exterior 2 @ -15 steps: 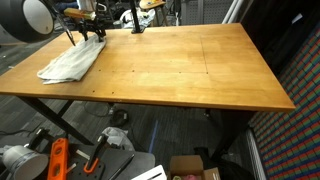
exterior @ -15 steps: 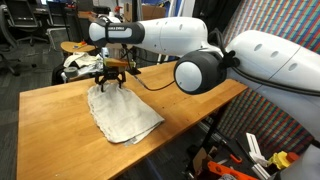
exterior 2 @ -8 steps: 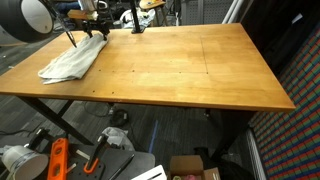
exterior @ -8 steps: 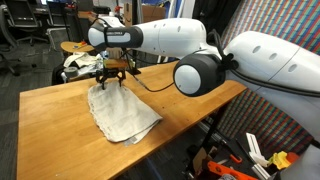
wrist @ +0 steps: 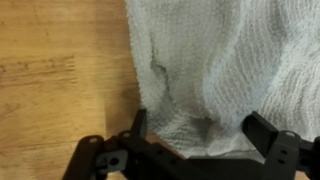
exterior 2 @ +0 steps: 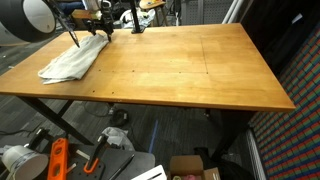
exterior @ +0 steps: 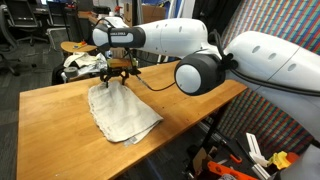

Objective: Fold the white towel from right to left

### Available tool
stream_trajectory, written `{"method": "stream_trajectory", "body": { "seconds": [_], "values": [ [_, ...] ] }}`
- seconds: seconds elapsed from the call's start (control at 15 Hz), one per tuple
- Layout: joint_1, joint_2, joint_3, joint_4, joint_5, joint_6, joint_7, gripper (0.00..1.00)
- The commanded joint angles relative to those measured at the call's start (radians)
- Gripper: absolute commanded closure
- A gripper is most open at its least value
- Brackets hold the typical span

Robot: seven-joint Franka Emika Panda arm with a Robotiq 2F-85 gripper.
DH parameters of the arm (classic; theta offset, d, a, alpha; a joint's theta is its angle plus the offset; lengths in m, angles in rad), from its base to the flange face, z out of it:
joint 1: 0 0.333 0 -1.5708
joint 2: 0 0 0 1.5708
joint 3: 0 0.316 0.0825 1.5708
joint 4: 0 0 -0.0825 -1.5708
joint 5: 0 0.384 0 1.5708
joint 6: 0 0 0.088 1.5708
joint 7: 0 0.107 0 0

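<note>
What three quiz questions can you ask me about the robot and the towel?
1. True or false: the white towel hangs in the air from the gripper.
2. The gripper's jaws are: A) open, B) shut on the towel, C) hidden in every view.
3. What does the towel lie on?

Key: 1 false; 2 A; 3 the wooden table.
</note>
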Motion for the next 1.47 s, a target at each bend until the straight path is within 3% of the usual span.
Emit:
{"method": "stream_trajectory", "body": {
  "seconds": [0.0, 0.87, 1.2, 1.4],
  "values": [
    [-0.021, 0.007, -0.005, 0.018, -0.004, 0.001, 0.007, 0.0],
    [-0.081, -0.039, 0.034, 0.0, 0.03, -0.006, -0.054, 0.0],
    [-0.121, -0.138, 0.074, -0.012, 0.052, -0.124, -0.2, 0.0],
    [-0.14, -0.195, 0.059, -0.013, 0.038, -0.222, -0.243, 0.0]
  ]
}}
